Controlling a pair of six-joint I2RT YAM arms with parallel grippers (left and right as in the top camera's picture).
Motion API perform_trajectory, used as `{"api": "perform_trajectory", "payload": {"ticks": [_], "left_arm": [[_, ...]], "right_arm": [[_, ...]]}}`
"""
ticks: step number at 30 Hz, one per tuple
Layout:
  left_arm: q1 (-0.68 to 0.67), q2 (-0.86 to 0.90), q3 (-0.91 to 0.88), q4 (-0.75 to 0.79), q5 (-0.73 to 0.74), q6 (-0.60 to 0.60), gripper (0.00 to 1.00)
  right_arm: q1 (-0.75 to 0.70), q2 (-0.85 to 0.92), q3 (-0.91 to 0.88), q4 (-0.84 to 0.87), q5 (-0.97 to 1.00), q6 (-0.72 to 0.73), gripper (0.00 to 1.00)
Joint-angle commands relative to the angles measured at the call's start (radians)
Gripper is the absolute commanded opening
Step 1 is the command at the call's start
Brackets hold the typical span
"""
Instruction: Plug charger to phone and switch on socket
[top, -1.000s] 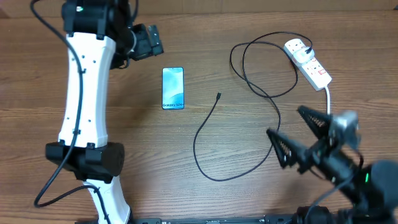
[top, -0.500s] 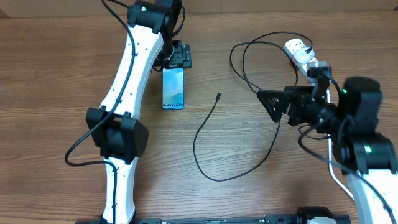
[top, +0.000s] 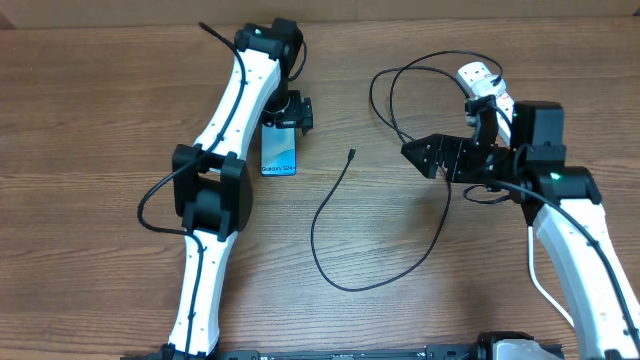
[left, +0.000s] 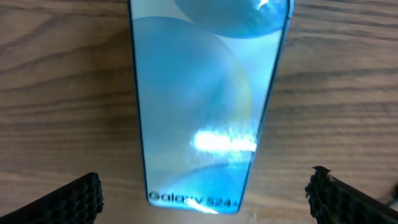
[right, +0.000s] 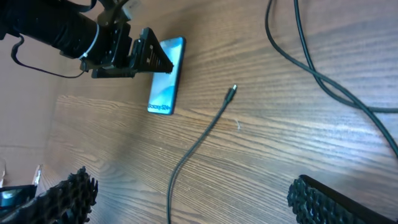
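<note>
The phone (top: 279, 154) lies flat on the wooden table, its blue screen up. It fills the left wrist view (left: 208, 106). My left gripper (top: 289, 111) is open and hovers over the phone's far end, with a finger on each side (left: 205, 200). The charger's black cable (top: 330, 268) curves across the table, its connector tip (top: 352, 153) lying free to the right of the phone. My right gripper (top: 426, 158) is open and empty above the cable loops, right of the tip (right: 232, 91). The socket (top: 477, 75) shows only its far end; my right arm hides the rest.
The cable loops (top: 400, 100) lie between the connector tip and the socket. The socket's thick white cord (top: 535, 275) runs down the right side beside my right arm. The right wrist view shows the phone (right: 165, 78) and the left gripper (right: 124, 53).
The left arm swung right from beside the phone to over its far end. The right arm came down from the lower right to beside the socket, over the cable loops.
</note>
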Motion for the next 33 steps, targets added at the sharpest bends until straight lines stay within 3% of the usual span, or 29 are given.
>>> {"api": "perform_trajectory", "payload": {"ticks": [1,12,25,33], "left_arm": [[0.009,0.027,0.0,0.011,-0.009,0.013,1.0],[0.011,0.091,-0.005,0.027,-0.049,0.03,1.0],[0.042,0.098,-0.005,0.056,0.039,0.069,1.0],[0.042,0.098,-0.021,0.063,0.039,0.073,0.94]], "right_arm": [[-0.002,0.03,0.018,0.003,-0.002,-0.012,1.0],[-0.002,0.053,0.018,0.003,-0.003,-0.012,1.0],[-0.002,0.053,0.018,-0.001,-0.003,-0.012,1.0],[-0.002,0.053,0.018,-0.001,-0.003,-0.011,1.0]]}}
